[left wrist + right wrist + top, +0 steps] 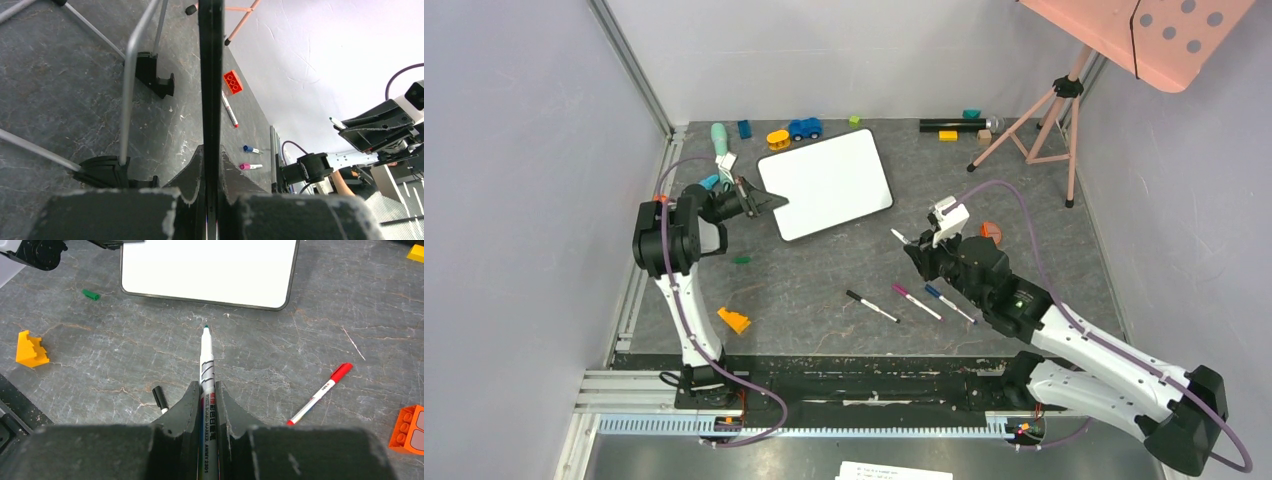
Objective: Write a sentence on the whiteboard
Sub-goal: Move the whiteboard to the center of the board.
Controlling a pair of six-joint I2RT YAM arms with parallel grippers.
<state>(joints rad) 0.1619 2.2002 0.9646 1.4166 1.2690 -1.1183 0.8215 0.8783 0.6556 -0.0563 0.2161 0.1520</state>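
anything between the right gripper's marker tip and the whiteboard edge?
Nothing. The right wrist view shows only bare grey table between the tip of the marker and the near edge of the whiteboard.

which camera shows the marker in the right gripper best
Right wrist: the whiteboard marker runs up mid-frame, clamped in the right gripper, its dark tip bare and label legible. Top external shows only its small white front end poking from the gripper. Left wrist shows the same end, far off at right.

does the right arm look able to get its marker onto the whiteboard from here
Probably yes: the right gripper holds the marker aimed at the blank whiteboard, only bare table between; the left gripper clamps its edge, off to one side.
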